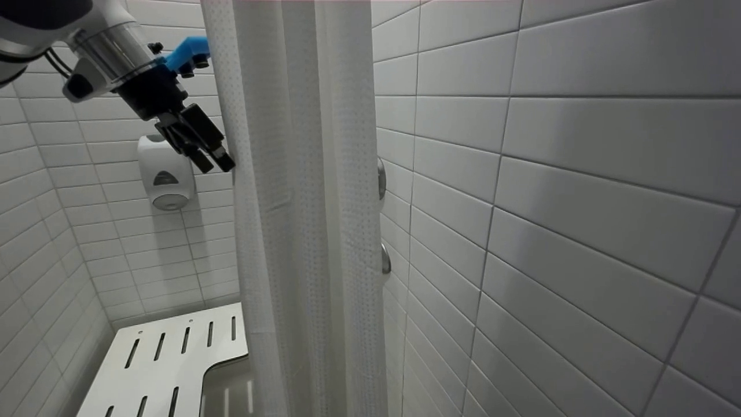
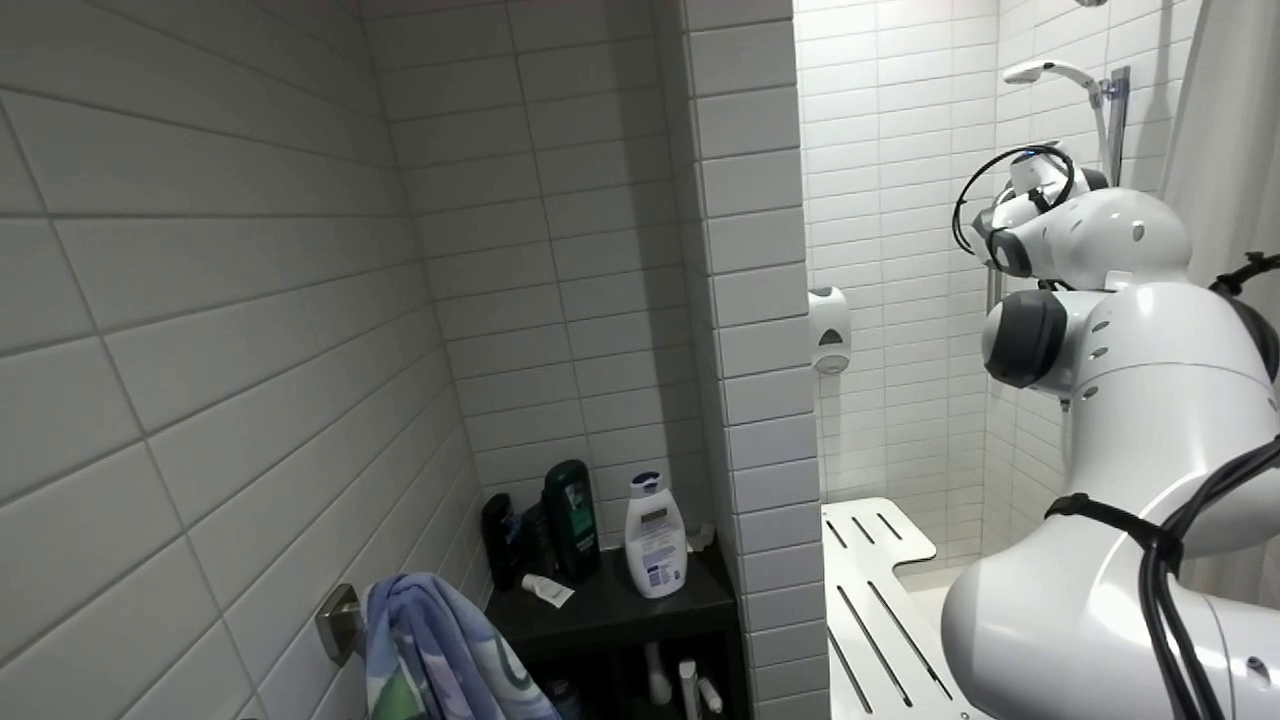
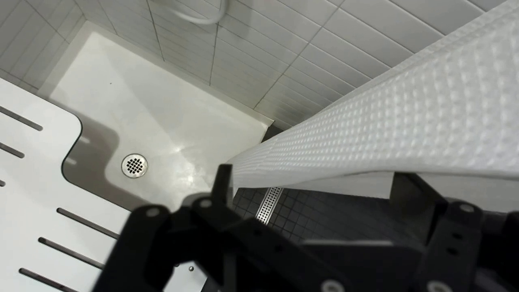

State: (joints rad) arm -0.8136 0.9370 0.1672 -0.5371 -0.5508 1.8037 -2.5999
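The gripper [image 3: 316, 182] has its 2 fingers spread, and no pinch on anything shows. In the wrist view the white curtain [image 3: 377, 138] passes across the gap, beyond the fingertips; in an exterior view the fingertips stand at its side edge, though whether they touch it I cannot tell. The step in hand looks to be bringing the spread jaws to that edge. The next move seems to call for getting the cloth's border squarely between the 2 fingers before closing, since loose cloth would likely swing away from a push.

The curtain hangs upright beside the gripper, its long axis vertical and its folds running top to bottom. Its side edge faces the slotted bench [image 1: 150, 376]; seen from the wrist, the cloth narrows downward toward the metal floor grate [image 3: 269, 205].

Also below is the round drain [image 3: 134, 165]. In both exterior views a soap dispenser [image 1: 166, 174] is on the back wall [image 1: 156, 249]. Well apart, a white bottle [image 2: 656, 545] stands on a dark shelf [image 2: 605, 605] near a hanging towel [image 2: 445, 640].
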